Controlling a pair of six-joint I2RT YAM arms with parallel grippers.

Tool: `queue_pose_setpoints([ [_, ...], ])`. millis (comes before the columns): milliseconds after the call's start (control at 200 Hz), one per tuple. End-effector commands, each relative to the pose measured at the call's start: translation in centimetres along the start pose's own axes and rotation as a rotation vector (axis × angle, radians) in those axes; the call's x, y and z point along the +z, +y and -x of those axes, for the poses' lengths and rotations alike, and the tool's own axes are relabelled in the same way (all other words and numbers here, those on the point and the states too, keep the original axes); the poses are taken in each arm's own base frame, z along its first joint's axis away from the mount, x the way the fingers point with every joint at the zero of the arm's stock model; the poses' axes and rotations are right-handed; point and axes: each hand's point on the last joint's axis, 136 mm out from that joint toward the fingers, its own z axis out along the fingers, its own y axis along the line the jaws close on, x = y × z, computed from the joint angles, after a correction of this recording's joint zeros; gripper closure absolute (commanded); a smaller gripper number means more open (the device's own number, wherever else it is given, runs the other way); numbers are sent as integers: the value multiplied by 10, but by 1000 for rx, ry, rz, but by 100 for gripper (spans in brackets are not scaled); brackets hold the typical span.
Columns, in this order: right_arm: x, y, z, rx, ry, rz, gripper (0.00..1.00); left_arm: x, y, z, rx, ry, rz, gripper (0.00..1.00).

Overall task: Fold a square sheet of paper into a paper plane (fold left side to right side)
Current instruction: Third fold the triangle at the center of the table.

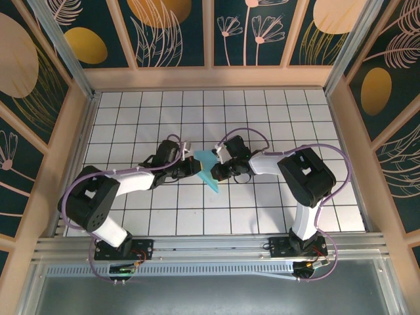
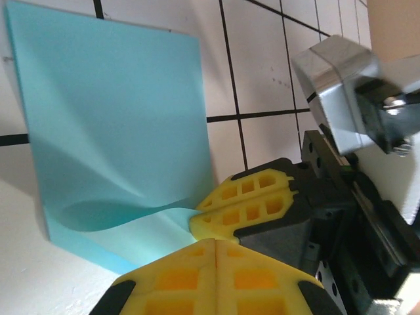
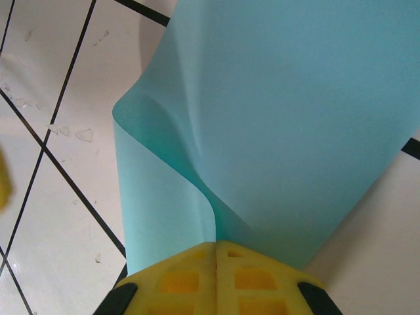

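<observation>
Right wrist: paper sheet (image 3: 282,118) clamped in right end effector (image 3: 216,249), curled.

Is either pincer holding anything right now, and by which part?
The right pincer is shut on the light-blue paper sheet, pinching its curled-over edge. The left pincer is shut at the sheet's near edge; it holds nothing.

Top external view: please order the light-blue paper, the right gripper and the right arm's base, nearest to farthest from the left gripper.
1. light-blue paper: right at the left gripper.
2. right gripper: just right of the paper.
3. right arm's base: near edge, right.
</observation>
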Motion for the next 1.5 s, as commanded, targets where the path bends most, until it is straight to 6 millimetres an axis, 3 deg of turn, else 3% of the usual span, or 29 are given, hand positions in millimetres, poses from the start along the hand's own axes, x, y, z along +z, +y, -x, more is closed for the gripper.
queue_pose_setpoints([
  [0, 14, -15, -28, 27, 93, -64, 100, 8, -13, 9, 9, -16, -41, 100],
  [260, 15, -16, -29, 24, 102, -71, 100, 24, -14, 4, 6, 21, -39, 100],
  [280, 15, -16, -29, 23, 102, -71, 100, 29, -4, -1, -8, 39, -15, 100],
  [445, 15, -16, -31, 24, 105, -72, 100, 35, 14, -6, -30, 57, 54, 100],
  [1496, 12, -15, -28, 22, 100, -75, 100, 42, 57, -27, -64, 92, 187, 100],
])
